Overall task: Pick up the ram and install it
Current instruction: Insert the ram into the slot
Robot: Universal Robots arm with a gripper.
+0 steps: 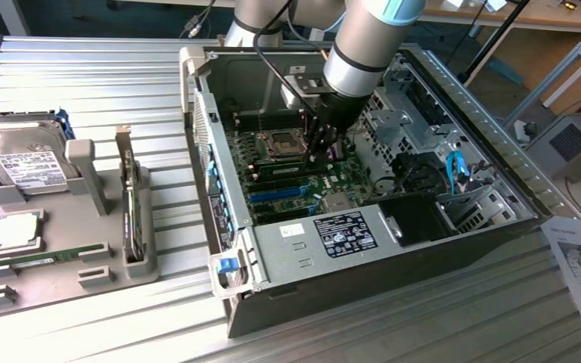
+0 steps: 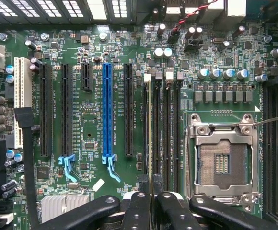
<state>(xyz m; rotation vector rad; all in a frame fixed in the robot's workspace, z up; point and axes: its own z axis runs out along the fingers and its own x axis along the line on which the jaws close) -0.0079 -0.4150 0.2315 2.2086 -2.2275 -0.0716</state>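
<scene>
The arm reaches down into the open computer case [image 1: 301, 253] on the tabletop [image 1: 99, 83]. Its tool [image 1: 321, 157] [image 2: 152, 203] is pinched almost fully closed, fingers clamped on the top edge of the ram [image 2: 150, 124]. The ram stands on edge in a black memory slot of the motherboard [image 2: 91, 120], between the empty processor socket [image 2: 223, 160] and the blue expansion slot [image 2: 107, 110]. I cannot tell whether it is fully seated.
</scene>
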